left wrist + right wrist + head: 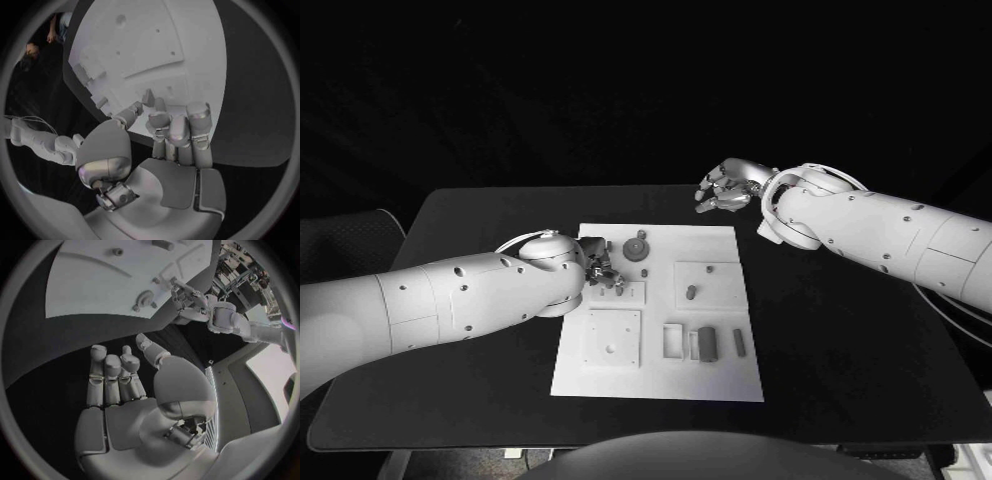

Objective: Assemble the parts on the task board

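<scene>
The white task board (661,372) lies in the middle of the black table. On it are a round grey part (636,247), a short peg (689,292) in a square recess and two grey bars (705,342) near the front. My left hand (599,268) hovers over the board's left side, above a small square block (629,292). Its thumb (128,115) and a finger seem to pinch a small grey part (149,96). My right hand (728,188) hangs over bare table beyond the board's far right corner, its fingers (112,372) apart and holding nothing.
A square white plate (613,337) with small holes sits on the board's front left. Black table (848,340) surrounds the board on every side. The left arm (459,305) lies across the table's left part.
</scene>
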